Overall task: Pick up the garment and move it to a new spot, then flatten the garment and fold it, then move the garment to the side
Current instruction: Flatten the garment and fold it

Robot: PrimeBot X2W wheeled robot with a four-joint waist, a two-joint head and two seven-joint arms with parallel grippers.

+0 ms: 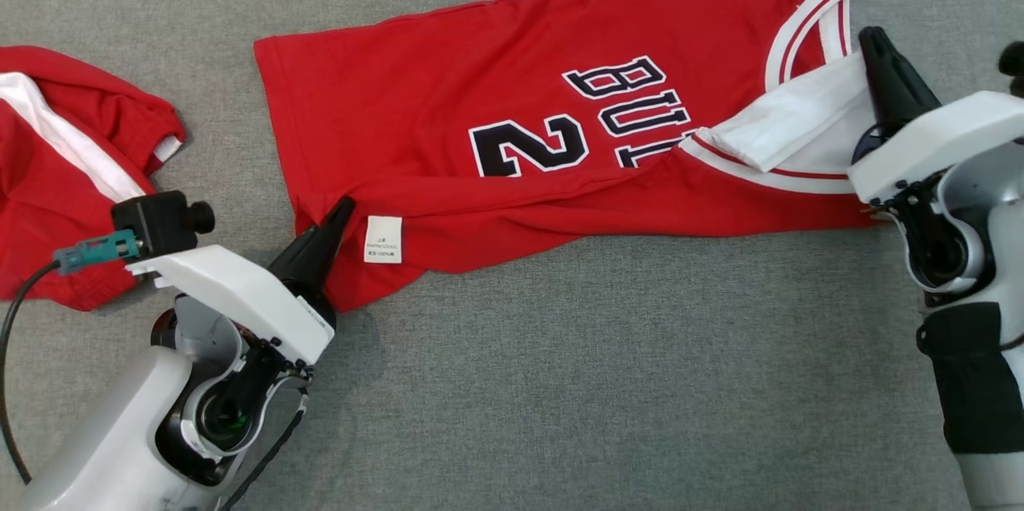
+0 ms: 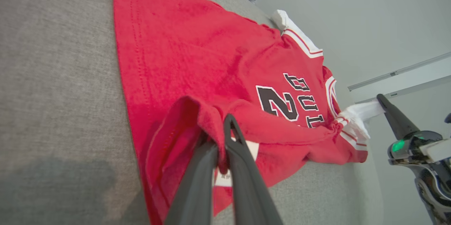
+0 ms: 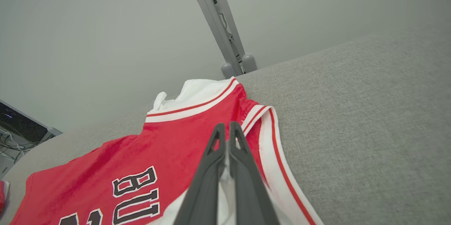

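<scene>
The garment (image 1: 448, 95) is a red jersey with white trim and black lettering, lying spread on the grey cloth surface (image 1: 608, 383). My left gripper (image 1: 346, 205) is shut on its lower hem corner, beside a white label (image 1: 383, 239); the left wrist view shows the red fabric (image 2: 197, 42) bunched and pinched between my left gripper's fingers (image 2: 221, 135). My right gripper (image 1: 872, 35) is shut on a white sleeve fold at the garment's right end. In the right wrist view my right gripper (image 3: 224, 126) closes on white cloth over the jersey (image 3: 169, 147). The right gripper (image 2: 380, 96) also appears in the left wrist view.
A second red and white cloth (image 1: 64, 167) lies crumpled at the far left, close to my left arm. The grey surface ends at a far edge with a metal post (image 3: 218, 24) behind it. Bare grey surface stretches in front of the jersey.
</scene>
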